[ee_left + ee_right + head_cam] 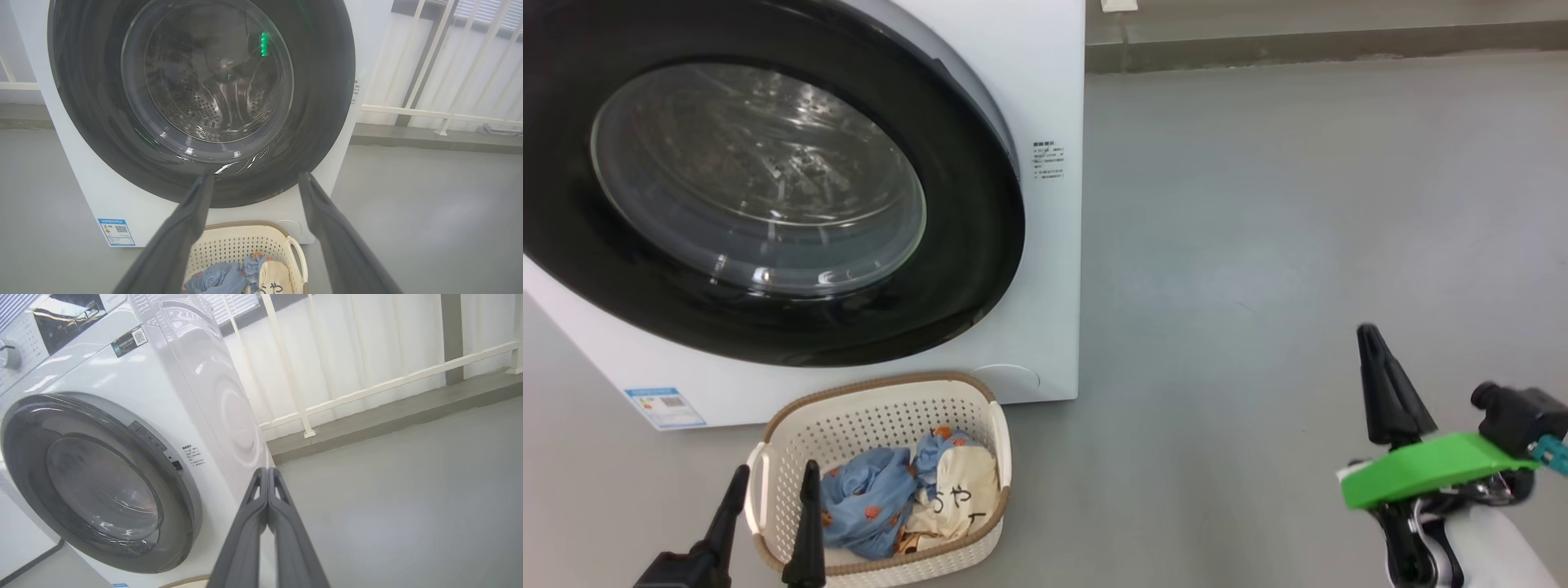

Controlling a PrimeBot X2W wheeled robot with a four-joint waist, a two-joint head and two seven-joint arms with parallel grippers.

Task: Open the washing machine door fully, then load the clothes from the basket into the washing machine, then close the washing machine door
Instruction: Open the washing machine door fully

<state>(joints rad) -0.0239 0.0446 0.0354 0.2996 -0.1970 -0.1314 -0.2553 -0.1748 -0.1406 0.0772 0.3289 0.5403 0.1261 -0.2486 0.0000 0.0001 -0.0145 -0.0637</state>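
Door: ajar, ahead of left gripper, which is spread wide, empty; basket of clothes just below it. Right gripper: pinched closed, empty, well right. Risk: closed gripper slipping off glossy edge.

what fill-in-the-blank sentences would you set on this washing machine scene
The washing machine door is ____.
The clothes lie inside the cream ____.
The left gripper has its jaws ____.
The right gripper has its jaws ____.
Missing words: ajar; basket; open; shut.
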